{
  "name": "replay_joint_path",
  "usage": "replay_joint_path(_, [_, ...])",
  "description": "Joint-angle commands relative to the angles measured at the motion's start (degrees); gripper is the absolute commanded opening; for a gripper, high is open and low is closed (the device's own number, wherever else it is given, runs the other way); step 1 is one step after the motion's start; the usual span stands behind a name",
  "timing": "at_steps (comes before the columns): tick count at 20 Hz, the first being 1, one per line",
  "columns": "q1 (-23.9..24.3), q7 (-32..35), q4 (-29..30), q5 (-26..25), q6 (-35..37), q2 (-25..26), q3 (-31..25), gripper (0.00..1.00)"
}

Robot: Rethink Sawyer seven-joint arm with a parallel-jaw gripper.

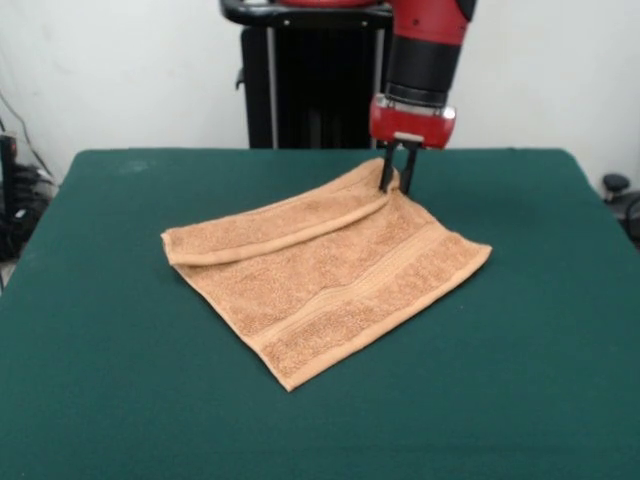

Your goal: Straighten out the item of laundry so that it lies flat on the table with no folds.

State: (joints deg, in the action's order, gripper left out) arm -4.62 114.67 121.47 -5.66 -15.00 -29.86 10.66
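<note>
Orange-tan towel (330,280) is lying mid-worktop (120,400) with its far edge folded over, and the claw (397,184) is pinching that fold's corner, where a shallow grip is risking slipping and leaving the flap doubled.

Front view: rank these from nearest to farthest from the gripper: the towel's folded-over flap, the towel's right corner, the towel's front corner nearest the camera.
Measured from the gripper:
1. Folded-over flap of the towel: its upper end lies right at the fingertips.
2. Right corner: lower right of the gripper.
3. Front corner: nearest the camera, farthest away.
</note>
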Motion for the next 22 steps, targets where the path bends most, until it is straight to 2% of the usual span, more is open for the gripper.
replay_joint_path(1, [1.0,7.6,3.3,-1.1,6.8,-1.9,-7.7,0.00])
replay_joint_path(16, [-0.8,8.1,2.8,-0.8,3.3,0.4,-6.0,0.00])
replay_joint_path(17, [-1.0,8.3,2.9,-0.7,2.9,0.5,-5.8,1.00])
replay_joint_path(22, [0.1,8.1,2.9,-1.6,2.4,0.6,-5.9,1.00])
